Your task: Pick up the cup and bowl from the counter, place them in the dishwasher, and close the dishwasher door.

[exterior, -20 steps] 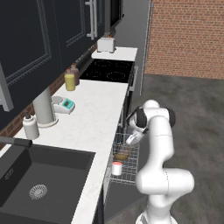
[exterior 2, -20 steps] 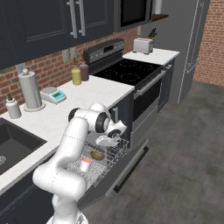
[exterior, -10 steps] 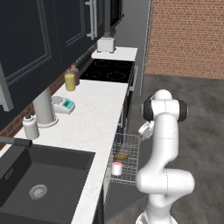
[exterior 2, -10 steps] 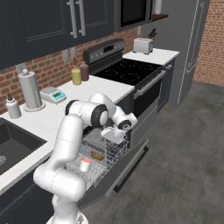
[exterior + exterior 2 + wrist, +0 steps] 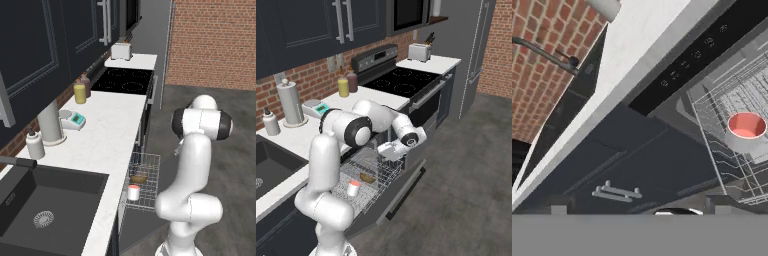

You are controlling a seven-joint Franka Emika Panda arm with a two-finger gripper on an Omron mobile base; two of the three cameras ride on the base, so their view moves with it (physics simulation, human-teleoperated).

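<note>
Right base view: cup (image 5: 353, 188) and bowl (image 5: 367, 177) sit in pulled-out dishwasher rack (image 5: 387, 172), off bench (image 5: 301, 131), ready for closing. Cup upright, long axis vertical, red mouth up; bowl rim up. Door (image 5: 401, 186) down, tilted outward. End effector (image 5: 387, 151) wide, empty, above rack's outer end, likely clearing to reach door.

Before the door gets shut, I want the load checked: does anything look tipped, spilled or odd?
Nothing stands out. The cup stands upright in the wire rack, the bowl sits beside it, apart. The tool is open, empty, above the rack.
</note>
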